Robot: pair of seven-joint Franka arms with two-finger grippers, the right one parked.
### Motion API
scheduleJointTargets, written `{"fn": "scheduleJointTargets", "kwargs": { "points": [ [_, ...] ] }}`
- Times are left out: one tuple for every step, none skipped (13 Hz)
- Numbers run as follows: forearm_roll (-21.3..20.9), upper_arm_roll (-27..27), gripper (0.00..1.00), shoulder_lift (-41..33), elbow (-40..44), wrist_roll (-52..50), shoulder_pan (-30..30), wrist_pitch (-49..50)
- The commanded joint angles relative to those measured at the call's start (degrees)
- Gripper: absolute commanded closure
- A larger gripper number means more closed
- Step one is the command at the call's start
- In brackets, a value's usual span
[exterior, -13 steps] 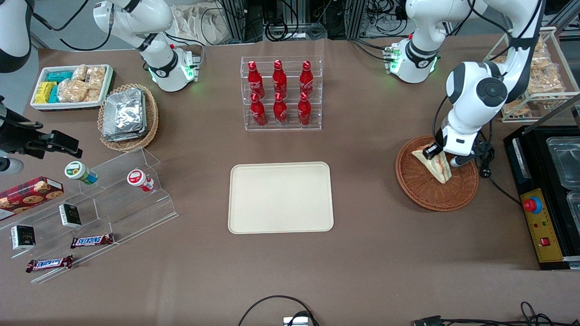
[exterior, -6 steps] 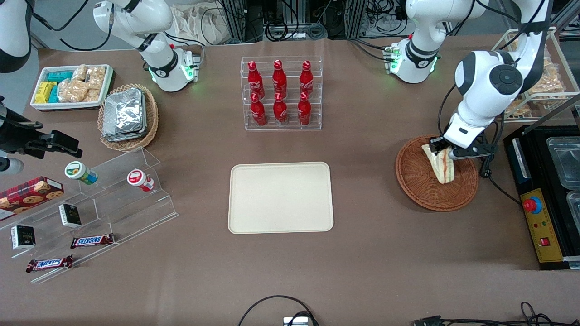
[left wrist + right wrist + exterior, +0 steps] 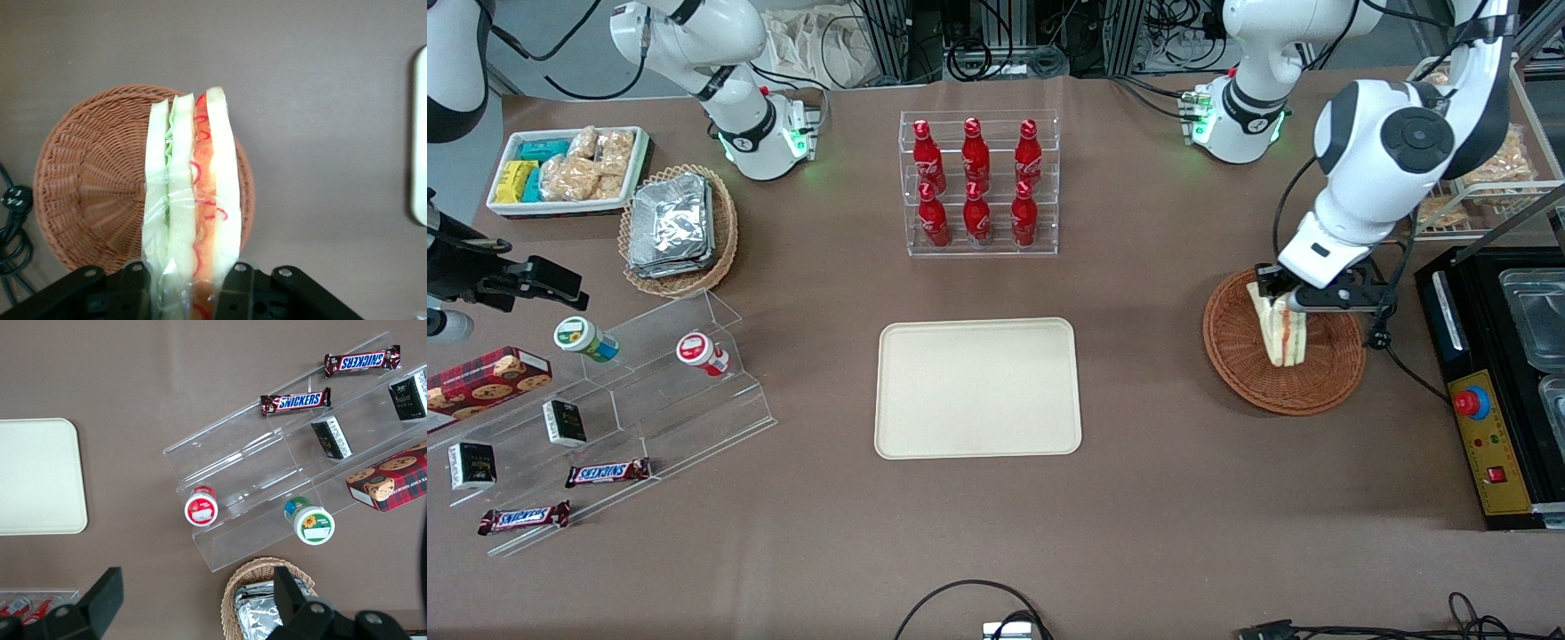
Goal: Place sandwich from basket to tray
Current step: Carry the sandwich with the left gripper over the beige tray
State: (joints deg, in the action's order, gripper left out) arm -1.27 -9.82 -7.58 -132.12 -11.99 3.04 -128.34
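Claw (image 3: 185, 288) over basket (image 3: 1240, 356), fingers clamped on sandwich (image 3: 1282, 331) w/ clear wrap, hanging point-down just above woven wicker. Brown table (image 3: 1183, 498); cream rounded-rect tray (image 3: 977, 388) well apart toward parked arm's end. Smallest: two bars reading "SNICKERS" (image 3: 295, 401).

I read "SNICKERS" on both chocolate bars (image 3: 295, 401) (image 3: 362, 361) lying on the clear acrylic stepped stand (image 3: 280, 463); nothing else is legible.
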Motion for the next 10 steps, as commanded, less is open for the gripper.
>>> {"fn": "scheduleJointTargets", "kwargs": {
  "points": [
    [-0.4,-2.6,0.72,1.8,3.2,-3.5,0.1,1.2],
    [-0.4,-4.3,0.72,2.6,4.7,-5.3,0.1,1.6],
    [-0.4,-6.1,0.72,3.7,6.4,-7.2,0.1,2.7],
    [-0.4,-8.0,0.72,5.0,8.4,-8.8,0.1,4.0],
    [-0.4,-9.8,0.72,6.4,10.3,-10.9,0.1,4.2],
    [-0.4,-11.5,0.72,7.7,11.8,-13.6,0.1,4.2],
    [-0.4,-13.4,0.72,9.2,13.4,-15.9,0.1,4.2],
    [-0.4,-14.9,0.72,11.1,15.6,-18.4,0.1,4.2],
    [-0.5,-16.6,0.72,12.8,17.2,-21.0,0.1,4.2],
    [-0.6,-18.1,0.72,14.5,19.0,-23.1,0.2,4.2]
  ]
}}
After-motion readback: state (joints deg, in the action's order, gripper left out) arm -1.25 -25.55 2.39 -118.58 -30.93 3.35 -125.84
